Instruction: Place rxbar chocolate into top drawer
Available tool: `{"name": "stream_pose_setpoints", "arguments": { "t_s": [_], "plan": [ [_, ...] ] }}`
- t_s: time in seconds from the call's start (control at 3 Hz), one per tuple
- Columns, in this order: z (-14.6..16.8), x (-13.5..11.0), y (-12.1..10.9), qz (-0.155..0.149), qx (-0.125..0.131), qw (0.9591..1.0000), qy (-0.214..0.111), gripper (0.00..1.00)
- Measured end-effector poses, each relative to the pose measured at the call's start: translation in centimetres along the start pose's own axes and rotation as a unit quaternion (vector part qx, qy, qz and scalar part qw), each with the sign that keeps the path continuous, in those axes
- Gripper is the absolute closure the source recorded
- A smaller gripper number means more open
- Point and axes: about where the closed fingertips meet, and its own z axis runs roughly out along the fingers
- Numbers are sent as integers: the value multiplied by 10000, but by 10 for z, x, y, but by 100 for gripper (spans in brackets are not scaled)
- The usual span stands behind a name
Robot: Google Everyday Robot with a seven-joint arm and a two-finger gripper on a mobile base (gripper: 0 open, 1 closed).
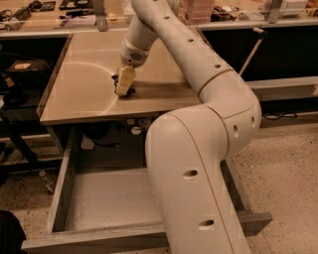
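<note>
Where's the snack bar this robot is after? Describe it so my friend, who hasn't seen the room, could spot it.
Find the tan table top above the open top drawer. The arm's pale gripper rests on it near the middle, and the rxbar chocolate is the small dark thing showing at the gripper's edges. It is black against pale gripper and tan table.

This is a robotics lab or workshop: a long workbench (59, 31) along the top of the frame holds cables (17, 12) and loose electronics at upper left, above a speckled hard floor (288, 168). A white robot arm (198, 173) has its end effector (124, 91) low on the counter (79, 99), upper middle.
</note>
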Motion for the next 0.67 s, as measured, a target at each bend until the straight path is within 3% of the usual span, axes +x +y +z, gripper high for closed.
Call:
{"name": "stream_pose_setpoints", "arguments": {
  "t_s": [0.33,0.67],
  "plan": [
    [-23,-3,6,113,334,9992,-182,100],
    [-65,-12,25,255,866,9948,-477,100]
  ]
}}
